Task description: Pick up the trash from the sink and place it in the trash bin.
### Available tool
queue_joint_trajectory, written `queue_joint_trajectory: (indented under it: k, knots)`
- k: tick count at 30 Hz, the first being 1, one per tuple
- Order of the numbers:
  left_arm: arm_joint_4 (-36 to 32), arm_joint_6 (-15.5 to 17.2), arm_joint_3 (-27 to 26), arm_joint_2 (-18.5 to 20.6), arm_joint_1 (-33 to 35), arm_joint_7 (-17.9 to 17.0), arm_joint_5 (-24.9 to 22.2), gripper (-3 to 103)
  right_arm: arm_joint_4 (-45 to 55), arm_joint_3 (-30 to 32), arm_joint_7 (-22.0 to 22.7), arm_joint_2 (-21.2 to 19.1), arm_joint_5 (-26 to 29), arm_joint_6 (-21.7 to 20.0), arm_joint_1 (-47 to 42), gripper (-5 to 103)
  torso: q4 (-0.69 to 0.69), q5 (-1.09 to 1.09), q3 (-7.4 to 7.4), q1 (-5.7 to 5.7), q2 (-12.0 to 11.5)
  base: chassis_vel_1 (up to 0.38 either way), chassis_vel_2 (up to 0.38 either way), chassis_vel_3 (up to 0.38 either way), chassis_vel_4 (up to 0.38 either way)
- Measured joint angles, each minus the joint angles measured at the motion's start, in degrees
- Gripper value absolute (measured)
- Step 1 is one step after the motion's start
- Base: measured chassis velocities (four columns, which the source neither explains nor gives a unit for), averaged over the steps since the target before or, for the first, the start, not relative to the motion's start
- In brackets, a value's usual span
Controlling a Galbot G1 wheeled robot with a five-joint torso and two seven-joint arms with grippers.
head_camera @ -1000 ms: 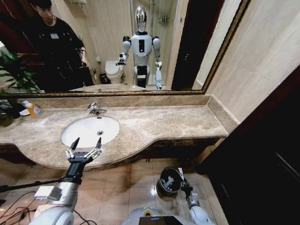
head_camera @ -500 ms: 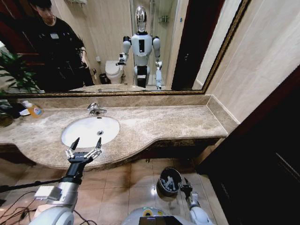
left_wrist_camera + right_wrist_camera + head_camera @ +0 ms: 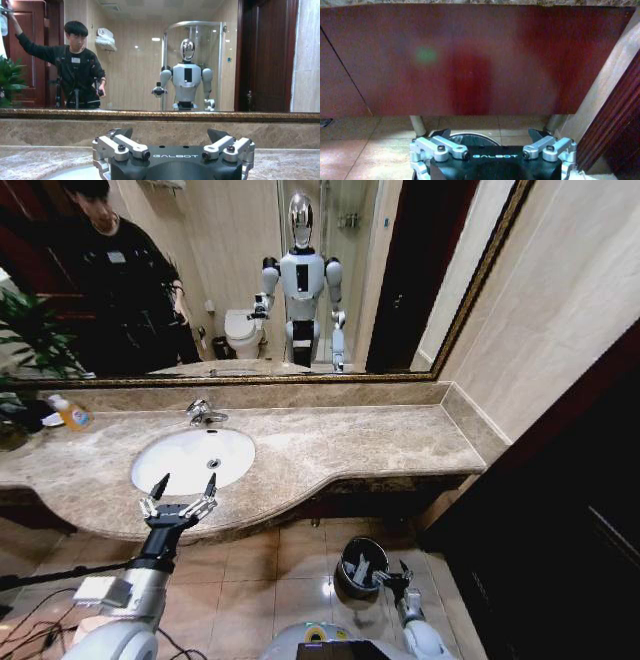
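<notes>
Down by the floor, the right gripper [image 3: 393, 577], fingers spread and empty, hangs beside the trash bin [image 3: 357, 565]. The left gripper [image 3: 181, 490], fingers apart, hovers at the sink [image 3: 190, 457] rim.

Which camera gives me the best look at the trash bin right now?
Head view: the whole trash bin stands on the floor beside the right gripper. The right wrist view shows just a rim arc; the left wrist faces the mirror.
</notes>
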Motion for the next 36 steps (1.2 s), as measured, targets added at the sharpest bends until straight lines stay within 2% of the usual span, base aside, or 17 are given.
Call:
queue_joint_trajectory:
  k: [21,27,28,31,36]
  knots:
    - [0.0,0.0,0.0,0.0,0.0,0.0,0.0,100,2.9,0.3,0.3,0.1,1.0,-0.1,-1.3,100,0.0,0.01,0.0,0.0,0.0,0.0,0.0,0.0,0.0]
    - [0.0,0.0,0.0,0.0,0.0,0.0,0.0,100,15.2,1.7,2.2,-0.9,2.0,-3.1,-5.3,100,0.0,0.01,0.0,0.0,0.0,0.0,0.0,0.0,0.0]
    - [0.0,0.0,0.0,0.0,0.0,0.0,0.0,100,15.2,1.7,2.2,-0.9,2.0,-3.1,-5.3,100,0.0,0.01,0.0,0.0,0.0,0.0,0.0,0.0,0.0]
    - [0.0,0.0,0.0,0.0,0.0,0.0,0.0,100,24.7,4.5,2.0,-1.4,2.1,-6.3,-8.2,100,0.0,0.0,0.0,0.0,0.0,0.0,0.0,0.0,0.0]
    - [0.0,0.0,0.0,0.0,0.0,0.0,0.0,100,33.2,7.3,1.5,-1.5,2.4,-8.7,-10.2,100,0.0,0.0,0.0,0.0,0.0,0.0,0.0,0.0,0.0]
